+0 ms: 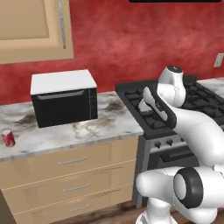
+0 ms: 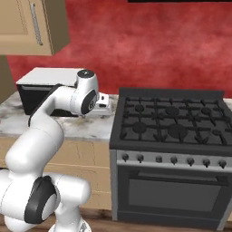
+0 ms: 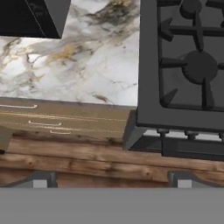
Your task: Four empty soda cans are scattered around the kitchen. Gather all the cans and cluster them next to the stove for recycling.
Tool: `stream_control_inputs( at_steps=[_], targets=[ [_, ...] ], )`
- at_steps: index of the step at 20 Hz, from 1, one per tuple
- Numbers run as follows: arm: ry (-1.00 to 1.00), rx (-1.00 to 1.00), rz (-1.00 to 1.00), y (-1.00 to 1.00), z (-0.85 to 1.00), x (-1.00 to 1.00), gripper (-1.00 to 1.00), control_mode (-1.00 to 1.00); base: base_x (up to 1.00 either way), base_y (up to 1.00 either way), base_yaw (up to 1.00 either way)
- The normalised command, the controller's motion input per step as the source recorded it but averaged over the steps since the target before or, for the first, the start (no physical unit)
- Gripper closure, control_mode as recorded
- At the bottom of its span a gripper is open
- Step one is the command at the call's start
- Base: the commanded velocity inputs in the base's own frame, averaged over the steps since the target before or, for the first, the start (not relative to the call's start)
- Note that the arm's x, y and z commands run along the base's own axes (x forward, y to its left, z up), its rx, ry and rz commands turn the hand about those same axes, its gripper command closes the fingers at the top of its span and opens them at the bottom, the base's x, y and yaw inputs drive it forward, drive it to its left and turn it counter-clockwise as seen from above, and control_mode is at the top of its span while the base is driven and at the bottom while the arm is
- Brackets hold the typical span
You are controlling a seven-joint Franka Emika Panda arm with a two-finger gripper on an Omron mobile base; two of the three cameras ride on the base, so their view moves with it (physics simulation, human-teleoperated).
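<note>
One red soda can [image 1: 8, 138] with a silver top stands upright near the counter's front edge, far left of the microwave. The black stove [image 1: 136, 99] [image 2: 172, 122] [image 3: 192, 65] sits to the right of the counter. My gripper [image 2: 105, 108] [image 3: 112, 180] hovers over the floor in front of the counter, by the stove's left front corner, far from the can. Its fingertips [image 3: 41, 179] stand wide apart with nothing between them, so it is open. No cans stand beside the stove.
A black microwave [image 1: 63, 98] [image 2: 36, 88] [image 3: 30, 17] with a white top stands at the back of the marble counter [image 1: 105, 124] [image 3: 78, 65]. Drawers [image 1: 72, 162] run below. A wall cabinet [image 1: 35, 30] hangs above. The wood floor [image 3: 87, 162] lies below.
</note>
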Motion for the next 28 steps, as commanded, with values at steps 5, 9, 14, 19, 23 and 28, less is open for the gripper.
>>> stream_control_inputs(
  at_steps=[5,9,14,19,23,28],
  targets=[
    [0.0,0.0,0.0,0.0,0.0,0.0,-1.0,1.0,-0.04,0.63,-0.02],
    [0.0,0.0,0.0,0.0,0.0,0.0,-1.0,1.0,-0.02,0.62,-0.03],
    [0.0,0.0,0.0,0.0,0.0,0.0,-1.0,1.0,-0.01,0.6,-0.04],
    [0.0,0.0,0.0,0.0,0.0,0.0,-1.0,1.0,0.0,0.57,-0.04],
    [0.0,0.0,0.0,0.0,0.0,0.0,-1.0,1.0,0.0,0.55,-0.04],
    [0.0,0.0,0.0,0.0,0.0,0.0,-1.0,1.0,-0.02,0.52,-0.03]
  ],
)
